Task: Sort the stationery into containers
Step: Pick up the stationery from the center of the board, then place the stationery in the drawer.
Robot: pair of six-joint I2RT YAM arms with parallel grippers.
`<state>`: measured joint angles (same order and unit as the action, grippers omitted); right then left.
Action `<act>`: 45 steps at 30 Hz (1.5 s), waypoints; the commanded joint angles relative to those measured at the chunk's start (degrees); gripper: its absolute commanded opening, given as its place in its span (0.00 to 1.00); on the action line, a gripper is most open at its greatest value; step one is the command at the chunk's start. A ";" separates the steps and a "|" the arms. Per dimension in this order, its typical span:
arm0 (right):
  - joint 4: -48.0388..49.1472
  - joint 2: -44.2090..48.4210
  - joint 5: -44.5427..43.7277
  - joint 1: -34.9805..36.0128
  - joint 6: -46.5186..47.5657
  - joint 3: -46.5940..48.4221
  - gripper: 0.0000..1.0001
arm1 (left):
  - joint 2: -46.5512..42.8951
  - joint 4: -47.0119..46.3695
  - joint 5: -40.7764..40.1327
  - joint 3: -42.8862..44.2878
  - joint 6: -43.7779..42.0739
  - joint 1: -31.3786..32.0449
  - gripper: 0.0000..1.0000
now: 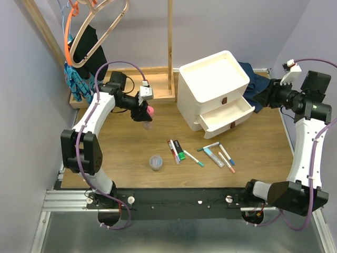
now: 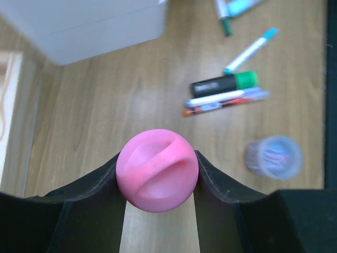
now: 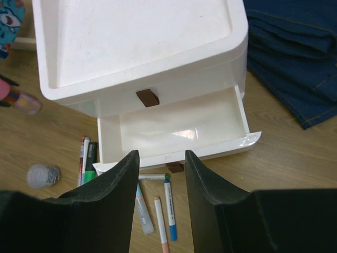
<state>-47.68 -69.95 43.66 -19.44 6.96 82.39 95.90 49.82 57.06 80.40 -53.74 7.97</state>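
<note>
My left gripper (image 1: pixel 146 113) is shut on the pink-capped bottle (image 1: pixel 149 111) and holds it above the table, left of the white drawer unit (image 1: pixel 213 74). In the left wrist view the pink cap (image 2: pixel 157 169) sits between the fingers. The unit's bottom drawer (image 1: pixel 227 113) is pulled open and empty (image 3: pixel 179 126). My right gripper (image 1: pixel 261 97) is open and empty, above and right of the unit (image 3: pixel 161 158). On the table lie the thick black-and-green marker (image 1: pixel 179 149), several slim markers (image 1: pixel 193 158), the pale blue tube (image 1: pixel 213 156) and the clear round tub (image 1: pixel 156 162).
A wooden rack base (image 1: pixel 84 101) with an upright post (image 1: pixel 170 47), hangers and hanging clothes stands at the back left. Folded dark blue jeans (image 1: pixel 255 84) lie behind the unit on the right. Grey walls close in both sides.
</note>
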 commanded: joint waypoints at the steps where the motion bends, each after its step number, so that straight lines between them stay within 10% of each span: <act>1: -2.07 1.31 -11.47 0.11 -0.81 1.81 0.46 | -5.28 28.91 3.51 10.20 -17.53 6.33 0.00; 18: 9.71 5.09 -13.42 0.11 -9.50 -13.31 0.37 | 17.11 37.71 -21.09 61.68 5.83 40.97 0.00; 25: 10.33 8.25 -11.94 0.11 -12.67 -15.59 0.36 | 22.66 31.31 -25.68 61.63 10.20 44.06 0.00; 32: 11.65 12.47 9.41 0.11 -15.14 -23.49 0.32 | 23.98 22.07 -24.01 62.50 16.29 44.94 0.00; 45: 5.32 16.25 11.10 0.19 -12.32 -27.02 0.31 | 32.07 16.72 -30.68 67.43 17.17 47.58 0.00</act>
<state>-40.18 -56.12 52.34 -19.44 -5.96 55.75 125.49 69.84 30.79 144.99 -37.78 55.22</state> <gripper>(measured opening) 0.311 0.544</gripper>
